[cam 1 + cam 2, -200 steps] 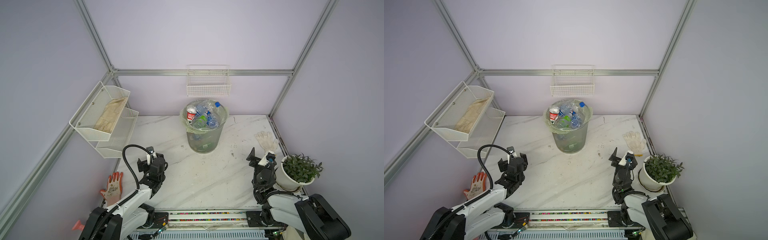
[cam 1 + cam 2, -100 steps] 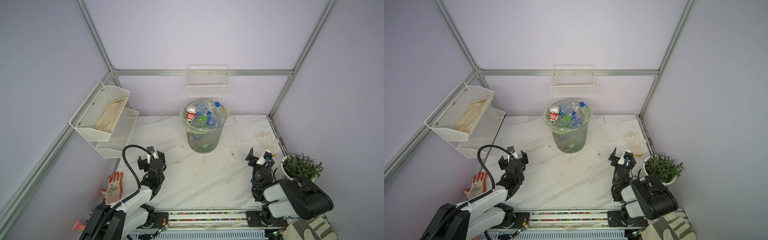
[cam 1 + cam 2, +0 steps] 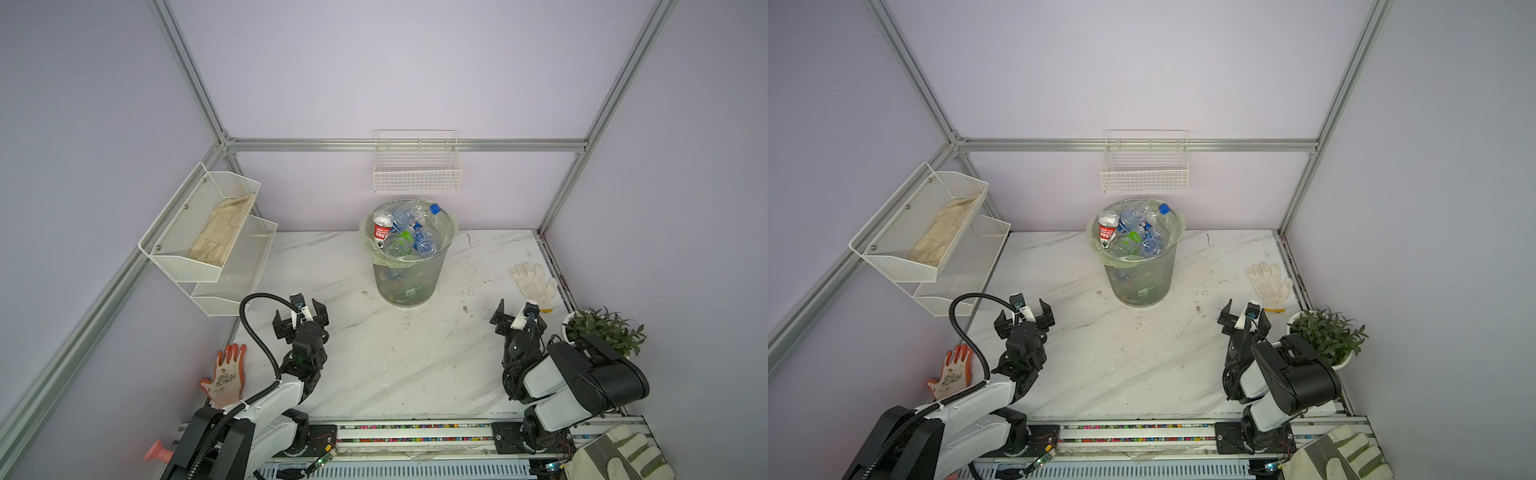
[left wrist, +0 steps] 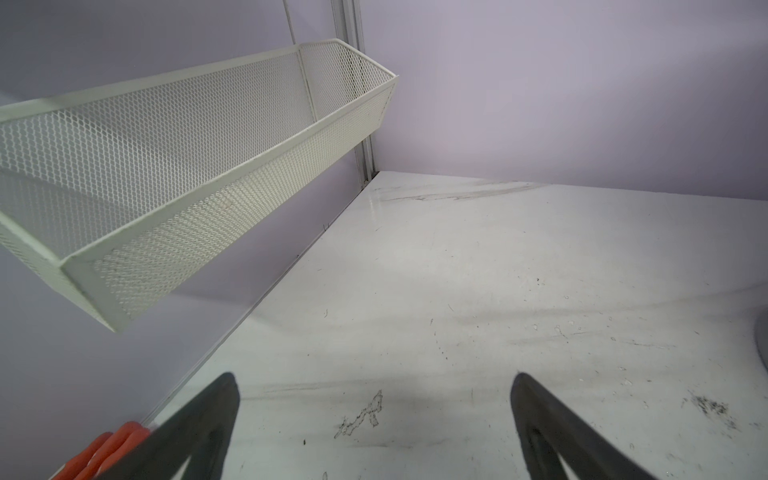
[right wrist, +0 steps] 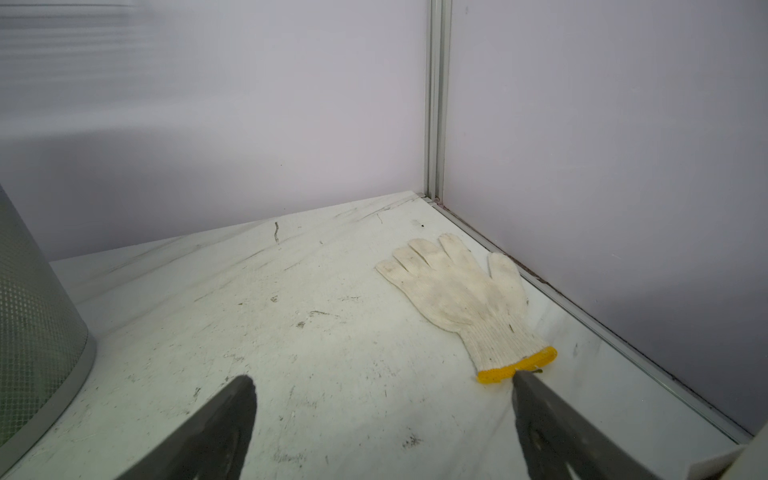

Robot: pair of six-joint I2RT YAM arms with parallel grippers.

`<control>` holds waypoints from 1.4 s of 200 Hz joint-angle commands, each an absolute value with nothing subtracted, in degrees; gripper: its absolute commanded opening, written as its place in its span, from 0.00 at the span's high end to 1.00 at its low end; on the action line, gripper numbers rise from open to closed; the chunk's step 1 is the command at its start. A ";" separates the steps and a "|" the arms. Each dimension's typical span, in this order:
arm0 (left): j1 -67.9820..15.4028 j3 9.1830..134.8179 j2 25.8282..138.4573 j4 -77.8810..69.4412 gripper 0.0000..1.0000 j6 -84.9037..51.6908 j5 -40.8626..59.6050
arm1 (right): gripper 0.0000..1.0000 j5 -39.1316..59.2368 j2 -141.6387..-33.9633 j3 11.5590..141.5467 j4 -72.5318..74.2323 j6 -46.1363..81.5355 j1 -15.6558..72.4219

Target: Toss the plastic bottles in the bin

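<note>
My right elbow (image 3: 598,374) has folded back | left fingers (image 3: 300,319), right fingers (image 3: 519,318) spread, empty | plastic bottles (image 3: 405,232) heaped in the bin (image 3: 409,286), far-centre, neither arm nearer.

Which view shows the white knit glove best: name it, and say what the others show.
The right wrist view: the white knit glove lies flat and close, fingers and yellow cuff sharp. In both top views the glove is small, near the right wall. The left wrist view misses it.
</note>
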State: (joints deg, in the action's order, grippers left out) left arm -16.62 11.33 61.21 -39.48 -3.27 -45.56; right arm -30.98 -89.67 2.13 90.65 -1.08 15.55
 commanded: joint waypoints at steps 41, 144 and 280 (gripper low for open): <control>-14.29 9.49 62.73 -46.11 0.00 -2.80 -43.30 | 0.03 -29.64 -93.00 4.91 107.14 -1.08 13.71; -10.90 9.32 64.59 -49.02 0.00 -3.96 -40.43 | 0.03 -21.62 -104.76 11.42 107.23 -4.40 12.46; -5.21 9.54 71.76 -58.86 0.00 -5.76 -33.90 | 0.03 -21.81 -105.39 12.29 107.14 -4.96 12.47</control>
State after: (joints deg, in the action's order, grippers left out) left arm -6.04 10.57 70.98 -52.73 -4.95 -34.61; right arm -21.78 -104.60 11.53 91.13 -3.57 12.62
